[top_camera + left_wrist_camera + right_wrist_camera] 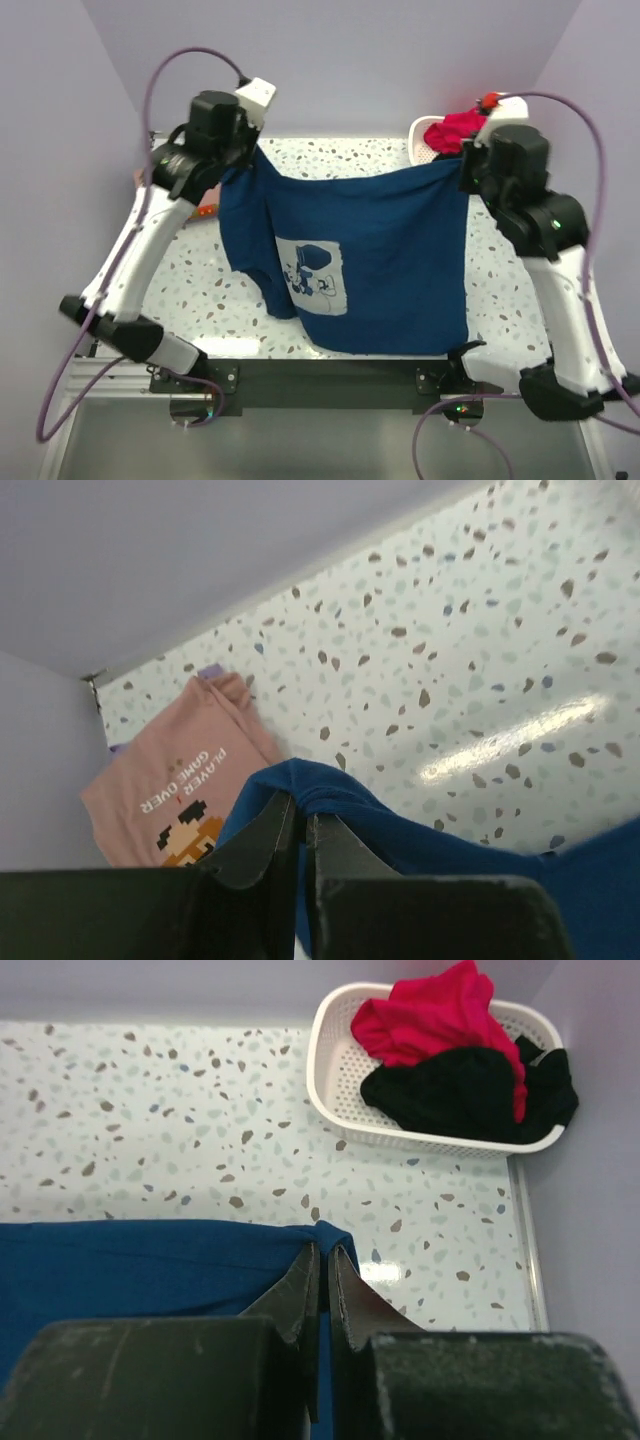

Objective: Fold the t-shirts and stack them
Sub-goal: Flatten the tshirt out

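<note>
The dark blue t-shirt [370,250] with a pale square mouse print hangs spread in the air between both arms, its lower hem near the table's front edge. My left gripper [240,160] is shut on its upper left corner, seen pinched in the left wrist view [303,805]. My right gripper [463,165] is shut on its upper right corner, seen in the right wrist view [325,1252]. The salmon-pink t-shirt [180,780] with a cartoon print and "GAME OVER" text lies folded at the table's far left; in the top view only a sliver [207,210] shows.
A white basket [335,1080] at the far right corner holds a red cloth [430,1015] and a black cloth [460,1090]; it also shows in the top view [420,135]. The speckled table [340,160] lies beneath, walls close on three sides.
</note>
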